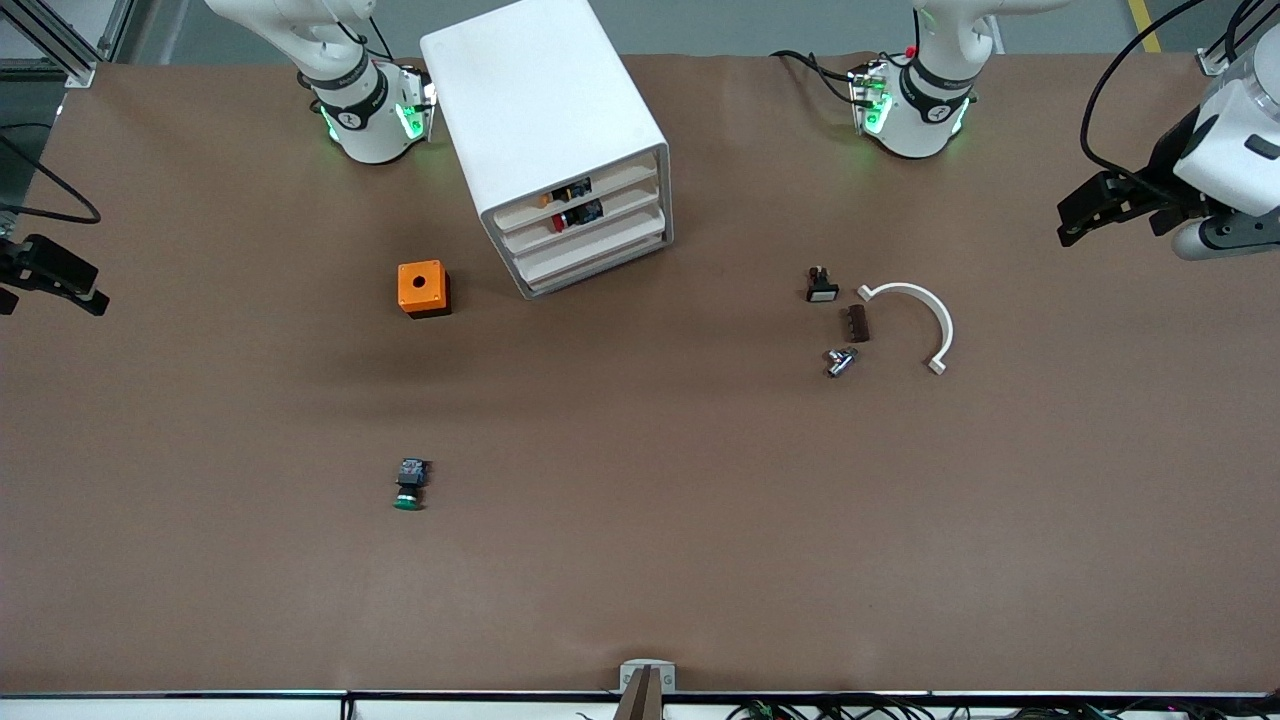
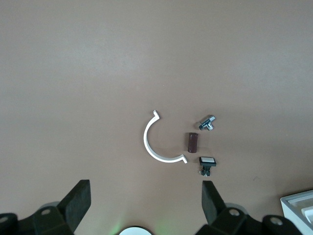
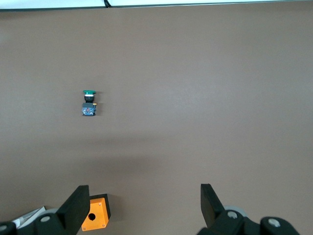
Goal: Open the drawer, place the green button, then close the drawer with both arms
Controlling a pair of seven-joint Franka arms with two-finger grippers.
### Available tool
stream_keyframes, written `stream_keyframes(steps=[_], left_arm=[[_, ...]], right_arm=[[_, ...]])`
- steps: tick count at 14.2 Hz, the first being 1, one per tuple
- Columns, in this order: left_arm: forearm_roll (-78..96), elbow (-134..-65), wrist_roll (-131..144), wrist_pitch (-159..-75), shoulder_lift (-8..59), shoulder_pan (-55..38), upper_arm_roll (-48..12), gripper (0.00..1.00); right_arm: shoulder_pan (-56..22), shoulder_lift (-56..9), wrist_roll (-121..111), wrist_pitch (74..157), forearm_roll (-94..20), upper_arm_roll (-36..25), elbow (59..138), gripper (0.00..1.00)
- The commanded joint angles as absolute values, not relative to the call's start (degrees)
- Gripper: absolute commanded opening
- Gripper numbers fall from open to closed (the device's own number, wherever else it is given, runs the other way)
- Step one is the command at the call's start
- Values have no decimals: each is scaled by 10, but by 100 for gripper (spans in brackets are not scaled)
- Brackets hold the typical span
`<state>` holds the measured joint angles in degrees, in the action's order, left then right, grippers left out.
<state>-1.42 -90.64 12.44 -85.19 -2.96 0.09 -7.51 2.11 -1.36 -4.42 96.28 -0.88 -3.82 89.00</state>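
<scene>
Front view shows the left gripper [image 1: 1075,222] and right gripper [image 1: 60,280] spread wide, holding nothing, over opposite table ends. Glossy green-capped button [image 1: 410,484] lies on matte brown table [image 1: 640,580], nearer its camera edge. White plastic drawer [image 1: 590,241] sits shut.

Green-capped black button [image 1: 410,486], orange cube [image 1: 423,289], white cabinet [image 1: 545,120], white curved clip [image 1: 915,318], plain brown table [image 1: 640,560]

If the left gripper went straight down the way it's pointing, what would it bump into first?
Probably just bare table. The open left gripper points down at it; the white curved clip lies closest to that line, though depth is hard to judge.
</scene>
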Motion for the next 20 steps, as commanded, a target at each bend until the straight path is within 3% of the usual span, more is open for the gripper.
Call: stream_keyframes(steps=[1,5,8,15,20], left_arm=[[-26,-892,111,-839,-23,6,-79,100],[-26,-889,114,-839,0,2,-79,100],[-25,-857,115,-844,66,-3,-82,100],[27,-853,214,-878,189,-38,-86,100],[28,-802,369,-883,305,-91,-86,100]], right_arm=[[25,-4,-52,962,-17,-33,893,99],[18,3,-42,962,-16,-33,904,99],[18,16,-42,967,-15,-33,918,99],[17,11,-42,967,-15,-33,920,99],[11,-48,-49,974,-15,-30,908,100]])
